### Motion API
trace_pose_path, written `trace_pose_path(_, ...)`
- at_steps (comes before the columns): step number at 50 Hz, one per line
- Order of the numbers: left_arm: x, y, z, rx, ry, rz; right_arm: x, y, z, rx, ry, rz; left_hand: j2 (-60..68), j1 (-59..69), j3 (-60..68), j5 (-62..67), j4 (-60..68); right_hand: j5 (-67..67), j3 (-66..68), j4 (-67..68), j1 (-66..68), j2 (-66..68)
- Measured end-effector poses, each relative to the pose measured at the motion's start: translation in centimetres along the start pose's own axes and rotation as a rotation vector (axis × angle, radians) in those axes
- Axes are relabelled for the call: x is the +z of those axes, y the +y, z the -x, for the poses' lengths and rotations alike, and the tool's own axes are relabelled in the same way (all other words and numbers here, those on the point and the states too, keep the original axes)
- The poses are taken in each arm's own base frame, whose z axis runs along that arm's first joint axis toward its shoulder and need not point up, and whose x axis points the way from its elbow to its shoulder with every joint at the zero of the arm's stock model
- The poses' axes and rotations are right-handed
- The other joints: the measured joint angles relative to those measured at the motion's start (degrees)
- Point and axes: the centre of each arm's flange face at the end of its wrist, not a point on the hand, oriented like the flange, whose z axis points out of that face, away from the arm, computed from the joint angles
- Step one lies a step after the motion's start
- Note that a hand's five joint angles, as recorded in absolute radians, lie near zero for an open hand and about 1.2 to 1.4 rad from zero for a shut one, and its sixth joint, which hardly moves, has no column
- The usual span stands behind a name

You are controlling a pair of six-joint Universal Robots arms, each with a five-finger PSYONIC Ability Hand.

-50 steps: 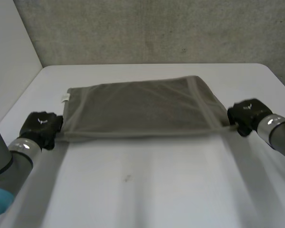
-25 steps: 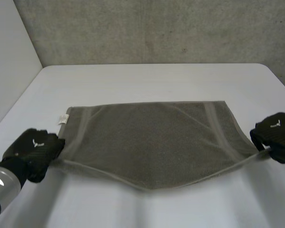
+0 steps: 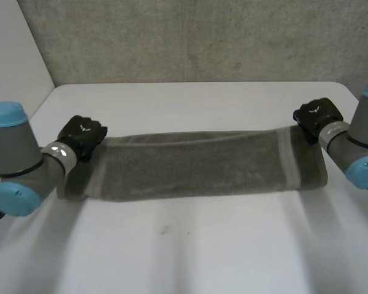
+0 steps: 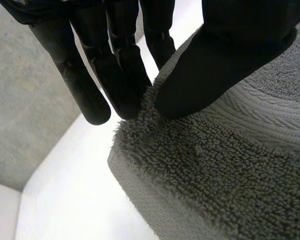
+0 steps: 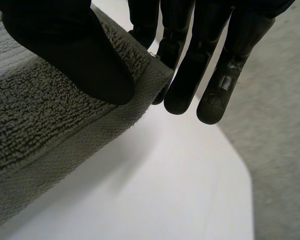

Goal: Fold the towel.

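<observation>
- Being folded over, its far edge held up off the white counter in the head view, the grey towel forms a long doubled band running from side to side, with a paler stripe crossing it near its right end.
- At the band's far left corner sits the left hand, and at its far right corner the right hand. Both arms reach in from the sides, and from this height the hold of the fingers is hard to read.
- The left wrist view brings that hold close. The left hand sets its thumb on top of the towel corner, while its fingers reach forward, nearly level, behind the edge, pinching the looped pile between them. This corner is held up above the counter.
- The right wrist view gives the same for the right hand. Its thumb presses on the towel near the hem, and its fingers point forward, nearly level, on the far side of the corner, with the cloth nipped between them just above the counter.
</observation>
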Motion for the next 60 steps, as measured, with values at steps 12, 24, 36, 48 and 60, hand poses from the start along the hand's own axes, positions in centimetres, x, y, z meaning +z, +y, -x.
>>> trace_pose_path(12,6.8,0.5,0.7,-0.022,-0.148,-0.064,4.7,0.6,0.2,-0.023,0.16,-0.125,0.0,0.0,0.0,0.0,0.0,0.0,0.0,0.0,0.0,0.0)
trace_pose_path(24,5.1,-2.2,0.9,-0.152,-0.164,-0.098,2.2,-1.3,-0.5,-0.004,0.223,-0.1,-58.45,-55.18,-58.32,-55.72,-58.38,-52.91,-55.69,-54.91,-66.78,-55.02)
trace_pose_path(36,-4.0,-3.8,0.9,-0.227,-0.141,-0.06,-6.5,-2.5,-0.2,0.009,0.07,-0.024,-60.18,-56.72,-60.09,-56.81,-60.12,-53.18,-55.69,-54.92,-66.92,-55.03)
trace_pose_path(48,-8.8,-1.8,-1.7,-0.231,-0.118,-0.02,-8.8,1.6,1.2,0.072,-0.106,0.152,-60.24,-56.72,-60.09,-56.82,-60.14,-48.7,-49.59,-49.9,-56.98,-49.91)
trace_pose_path(60,-9.4,-0.7,-2.2,-0.231,-0.138,-0.035,-6.5,5.2,2.9,0.132,-0.136,0.115,-60.26,-56.72,-60.09,-56.82,-60.14,-28.4,-27.75,-28.06,-32.45,-27.59)
